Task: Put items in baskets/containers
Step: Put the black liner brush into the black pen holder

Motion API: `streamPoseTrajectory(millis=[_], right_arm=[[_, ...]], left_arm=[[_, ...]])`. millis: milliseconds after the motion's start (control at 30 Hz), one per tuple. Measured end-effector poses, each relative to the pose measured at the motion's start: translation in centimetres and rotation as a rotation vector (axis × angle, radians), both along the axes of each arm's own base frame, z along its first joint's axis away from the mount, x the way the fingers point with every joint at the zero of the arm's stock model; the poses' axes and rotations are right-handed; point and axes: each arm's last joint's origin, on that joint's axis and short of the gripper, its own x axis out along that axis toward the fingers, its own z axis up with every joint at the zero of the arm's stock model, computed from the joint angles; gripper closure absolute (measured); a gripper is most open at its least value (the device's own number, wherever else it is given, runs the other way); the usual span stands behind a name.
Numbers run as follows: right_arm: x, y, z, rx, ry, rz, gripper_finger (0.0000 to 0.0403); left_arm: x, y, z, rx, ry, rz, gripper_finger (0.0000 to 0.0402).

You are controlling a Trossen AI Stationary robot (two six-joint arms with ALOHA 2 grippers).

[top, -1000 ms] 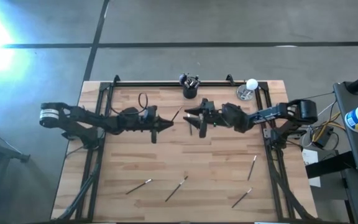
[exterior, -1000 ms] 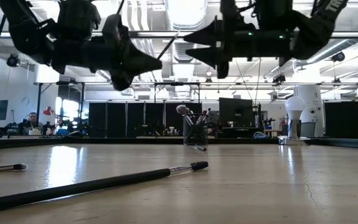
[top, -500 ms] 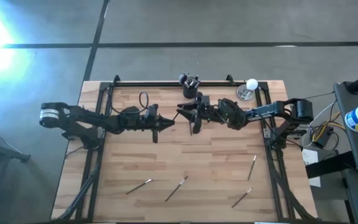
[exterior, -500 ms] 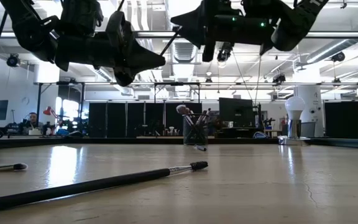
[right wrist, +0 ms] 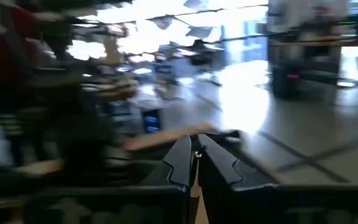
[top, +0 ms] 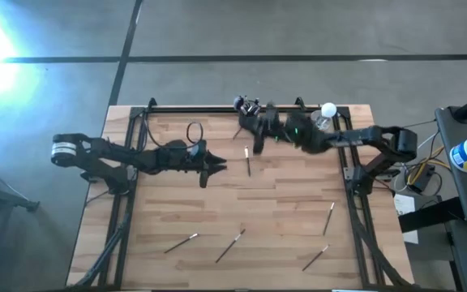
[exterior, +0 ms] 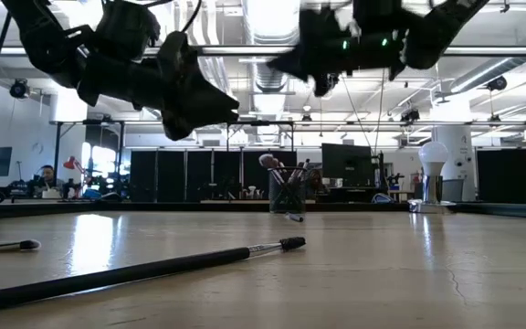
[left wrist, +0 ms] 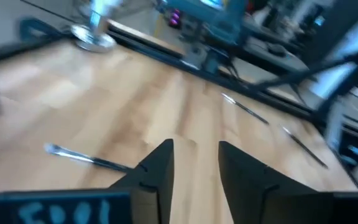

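Note:
The black cup (exterior: pixel 287 192) stands at the table's far edge with several brushes upright in it. My right gripper (top: pixel 246 130) hovers high just in front of it, blurred, and is shut on a thin brush (right wrist: pixel 196 154). My left gripper (top: pixel 221 165) hangs open over the table's middle left with nothing between its fingers (left wrist: pixel 163 168). One brush (top: pixel 247 162) lies flat on the table between the grippers. Several more brushes lie along the near part (top: pixel 230 245). My right gripper pinches a thin brush between its two fingers. Only a small pale bit (right wrist: pixel 196 154) shows at the fingertips, so I cannot tell which part of the brush it has. The brush is lifted clear of the table.
A shiny dish with a white ball (top: pixel 324 118) stands at the far right. Loose brushes lie at the near left (top: pixel 182 242) and near right (top: pixel 329 217), (top: pixel 314 258). A long dark brush (exterior: pixel 144 271) lies nearest the front edge. Black rails run along the table's left, right and far sides.
My right gripper has shut on the brush that my left gripper held out. It has then swung with the brush toward the far edge and the cup. My left gripper has opened and let go, staying about where it was.

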Motion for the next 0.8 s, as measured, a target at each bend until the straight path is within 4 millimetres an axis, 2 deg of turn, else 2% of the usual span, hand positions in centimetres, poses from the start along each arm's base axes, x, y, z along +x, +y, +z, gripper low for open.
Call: streamPoseTrajectory(millis=[167, 400, 633, 800], right_arm=[[-1.4, -5.1, -0.7, -0.021, 0.117, -0.156, 0.0393], [-1.5, -10.2, -2.0, -0.054, 0.186, -0.247, 0.0393], [-0.2, -12.6, -4.7, -0.015, 0.258, -0.261, 0.0384], [0.1, -12.7, -5.3, 0.052, 0.329, -0.265, 0.0348]], left_arm=[[0.0, 0.0, -0.1, -0.001, 0.009, -0.001, 0.0277], [-0.1, 0.0, -0.4, 0.001, 0.039, -0.001, 0.0276], [-0.3, 0.0, -1.3, -0.032, 0.137, 0.002, 0.0276], [-0.7, -0.1, -1.8, -0.087, 0.203, -0.015, 0.0275]])
